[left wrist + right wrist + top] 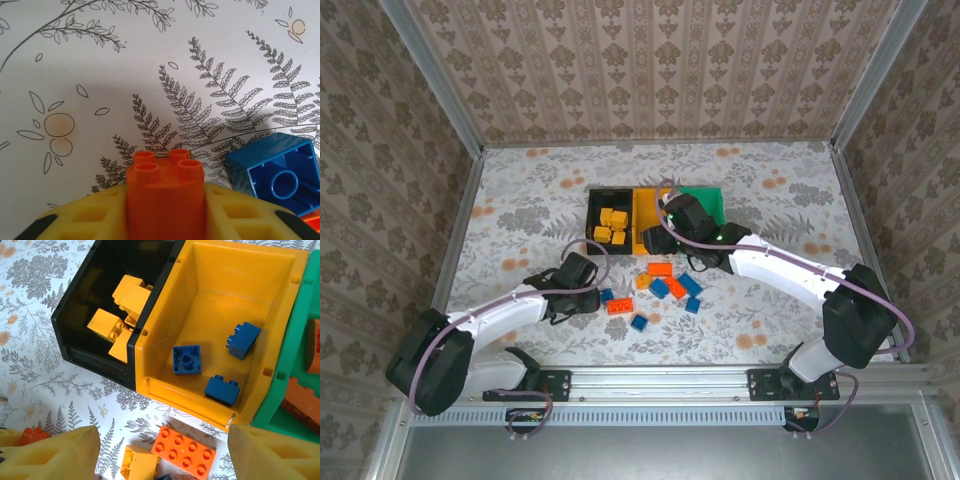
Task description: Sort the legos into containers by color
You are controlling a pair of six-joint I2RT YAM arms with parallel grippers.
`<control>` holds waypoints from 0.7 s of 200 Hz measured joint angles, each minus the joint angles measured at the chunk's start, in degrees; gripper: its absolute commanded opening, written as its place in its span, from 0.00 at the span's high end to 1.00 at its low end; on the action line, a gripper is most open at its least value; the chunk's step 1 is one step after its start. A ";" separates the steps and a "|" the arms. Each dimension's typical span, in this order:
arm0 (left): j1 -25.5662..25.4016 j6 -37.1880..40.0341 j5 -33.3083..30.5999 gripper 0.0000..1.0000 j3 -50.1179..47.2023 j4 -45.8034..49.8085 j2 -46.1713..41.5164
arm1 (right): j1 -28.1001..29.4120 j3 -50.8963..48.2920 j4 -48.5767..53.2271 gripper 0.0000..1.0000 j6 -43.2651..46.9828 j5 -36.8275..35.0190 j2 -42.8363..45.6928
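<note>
The left pincer (165,222) is clamped on an orange brick (163,182), whose studs jut out from between its pads over the worktop (100,75). A blue brick (280,175) lies just beside it. The right pincer (165,452) gapes wide and empty above an eight-stud brick (186,454), near the yellow-orange bin (165,330).
</note>
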State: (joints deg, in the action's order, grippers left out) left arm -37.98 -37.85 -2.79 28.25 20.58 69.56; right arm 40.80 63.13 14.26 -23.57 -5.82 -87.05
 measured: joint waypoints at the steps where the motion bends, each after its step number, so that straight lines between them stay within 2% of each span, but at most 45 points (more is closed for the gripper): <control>1: 0.00 -0.13 0.00 0.69 0.00 0.00 -0.07 | 0.00 -0.02 0.00 0.30 0.00 0.00 0.00; 24: -0.02 0.02 0.04 0.74 0.00 0.39 -0.66 | -0.15 -0.55 -0.17 0.30 -0.52 -0.04 0.28; 54: -1.44 0.42 -0.20 0.75 1.46 2.25 -1.86 | -0.72 -2.75 -0.70 0.30 -1.36 -0.50 2.27; 86: -4.98 2.91 -0.44 0.75 10.91 3.61 -0.48 | -2.38 -7.85 -0.85 0.30 -3.37 -2.60 6.78; 107: -6.78 5.18 -0.37 0.77 19.91 2.05 5.07 | -3.96 -11.89 -0.31 0.30 -4.94 -4.48 11.06; 140: -8.83 9.03 0.74 0.78 34.47 -1.73 18.91 | -6.71 -18.27 1.20 0.30 -7.19 -7.06 18.08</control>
State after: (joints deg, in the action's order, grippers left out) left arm -46.81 -28.82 -2.04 62.72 18.85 88.47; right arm 34.09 44.86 15.46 -30.76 -12.88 -68.97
